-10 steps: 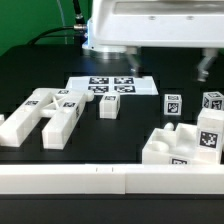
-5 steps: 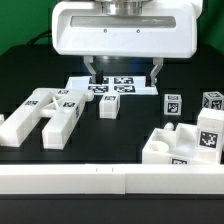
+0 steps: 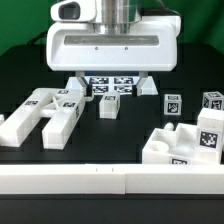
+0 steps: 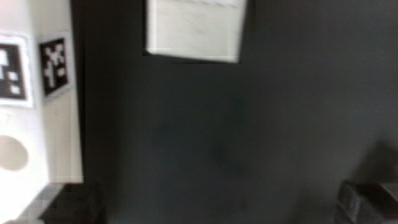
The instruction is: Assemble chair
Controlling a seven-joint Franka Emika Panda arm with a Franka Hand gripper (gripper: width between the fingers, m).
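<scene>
Black table (image 3: 130, 128); I see gripper (image 3: 111, 88) hanging over bare tabletop, jaws wide apart, holding nothing. Chair pieces (image 3: 108, 106) loose: long bars (image 3: 40, 112) at exterior view's left, slotted seat block (image 3: 185, 148) and small cubes (image 3: 173, 102) at its right.

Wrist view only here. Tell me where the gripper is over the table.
Observer: The gripper hangs open over bare table in front of the marker board, in the middle.
Operator: Locate the seat block.
Observer: The seat block lies at the front, on the exterior view's right, untouched.
Operator: Now the long bars.
Observer: The bars lie clustered at the exterior view's left, clear of the gripper.
</scene>
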